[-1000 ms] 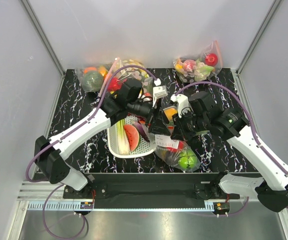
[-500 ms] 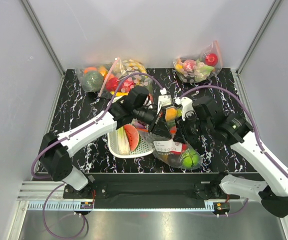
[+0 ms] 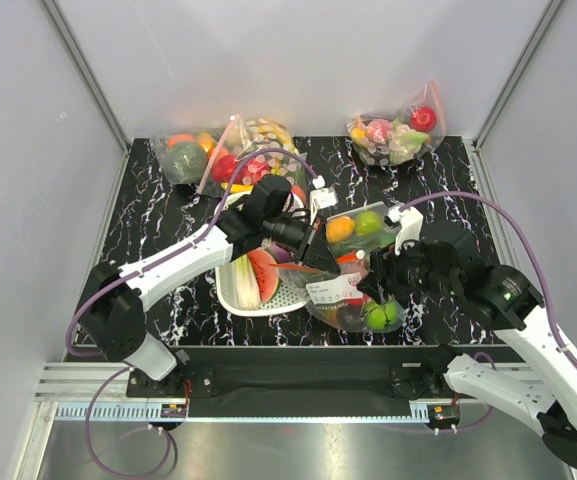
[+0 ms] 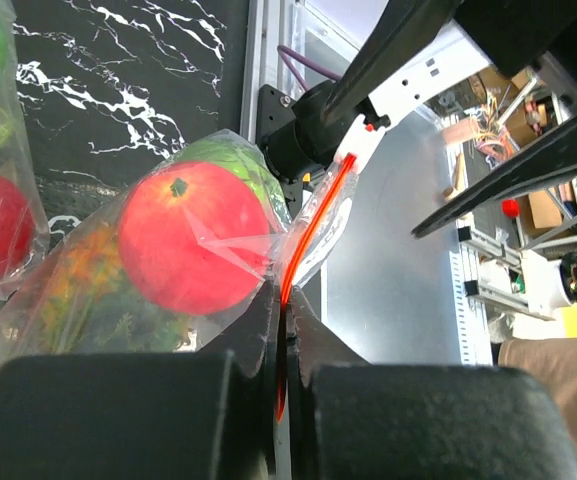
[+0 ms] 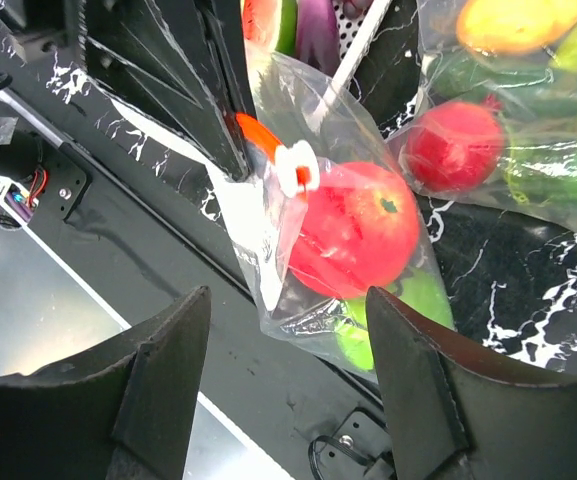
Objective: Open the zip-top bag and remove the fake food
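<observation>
Zip-top bag (image 3: 346, 303), clear crinkly plastic with an orange-red zip strip and a white label, lies near the front edge of the black marbled table (image 3: 148, 235), just right of a white perforated basket (image 3: 224, 295). Left hand (image 4: 283, 300): fingers pressed together, clamped on the zip strip at the bag's upper corner, which is lifted. Right hand (image 5: 288, 300): fingers apart, poised over the bag, gripping nothing. Inside the bag: a red round plastic fruit (image 5: 353, 230) against the film, with a green round plastic fruit (image 3: 378, 317) beside it.
</observation>
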Action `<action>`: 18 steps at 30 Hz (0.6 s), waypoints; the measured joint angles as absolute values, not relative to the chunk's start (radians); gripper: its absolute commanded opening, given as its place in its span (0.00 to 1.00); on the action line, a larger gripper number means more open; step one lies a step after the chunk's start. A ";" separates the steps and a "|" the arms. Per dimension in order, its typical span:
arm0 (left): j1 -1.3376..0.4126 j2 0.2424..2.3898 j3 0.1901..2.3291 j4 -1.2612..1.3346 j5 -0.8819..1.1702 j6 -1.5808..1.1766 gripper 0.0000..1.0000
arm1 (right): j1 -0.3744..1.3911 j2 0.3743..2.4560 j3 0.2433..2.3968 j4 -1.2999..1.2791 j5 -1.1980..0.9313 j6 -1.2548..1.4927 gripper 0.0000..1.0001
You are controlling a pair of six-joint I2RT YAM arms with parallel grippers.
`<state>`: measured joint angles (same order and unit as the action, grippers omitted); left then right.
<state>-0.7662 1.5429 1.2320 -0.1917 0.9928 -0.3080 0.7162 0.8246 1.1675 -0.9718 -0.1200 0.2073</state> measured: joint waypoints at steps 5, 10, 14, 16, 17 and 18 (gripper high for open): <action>-0.758 1.543 1.211 -0.157 0.996 -0.337 0.00 | 0.716 0.809 1.094 -0.913 -0.114 0.229 0.68; -0.758 1.542 1.203 -0.139 1.000 -0.347 0.00 | 0.716 0.808 1.060 -0.843 -0.095 0.233 0.63; -0.758 1.542 1.202 -0.132 1.002 -0.350 0.00 | 0.716 0.798 1.036 -0.778 -0.067 0.233 0.56; -0.757 1.542 1.202 -0.131 1.005 -0.350 0.00 | 0.715 0.794 1.026 -0.753 -0.060 0.236 0.54; -0.756 1.542 1.202 -0.131 1.007 -0.352 0.00 | 0.715 0.794 1.023 -0.744 -0.060 0.237 0.52; -0.754 1.542 1.202 -0.130 1.008 -0.352 0.00 | 0.715 0.794 1.020 -0.735 -0.060 0.236 0.52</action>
